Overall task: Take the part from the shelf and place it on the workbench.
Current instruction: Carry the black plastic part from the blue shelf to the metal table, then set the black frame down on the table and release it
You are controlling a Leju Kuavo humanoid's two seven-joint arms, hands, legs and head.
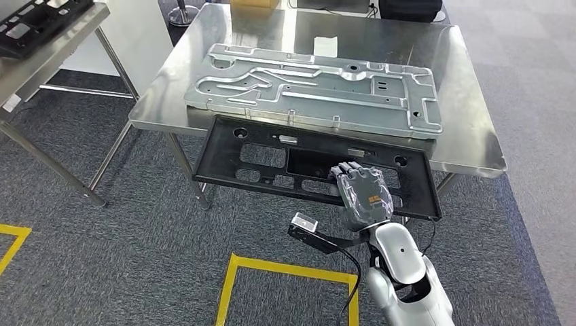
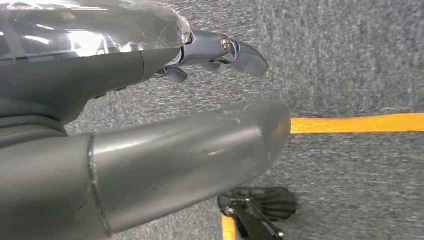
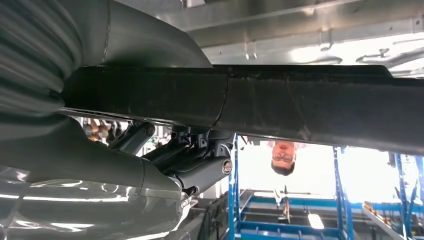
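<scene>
The black plastic frame part (image 1: 306, 170) is held roughly level at the near edge of the steel workbench (image 1: 469, 102); its far long edge sits at or just under the bench's near rim, and the rest of the part projects toward the robot over the carpet. The right hand (image 1: 363, 193) grips the part at its near long edge, right of centre, with the fingers wrapped over the top face and the thumb (image 3: 150, 40) against the opposite face, as the right wrist view shows with the dark edge of the part (image 3: 300, 105) clamped between them. On the workbench, just beyond the part, lies a large stamped grey metal panel (image 1: 319, 85), flat and nearly spanning the bench. The left hand (image 2: 150, 115) hangs over the grey carpet near a yellow floor line (image 2: 360, 122); its fingers are loosely curled and hold nothing. A second table (image 1: 41, 61) carrying a black tray stands at far left.
</scene>
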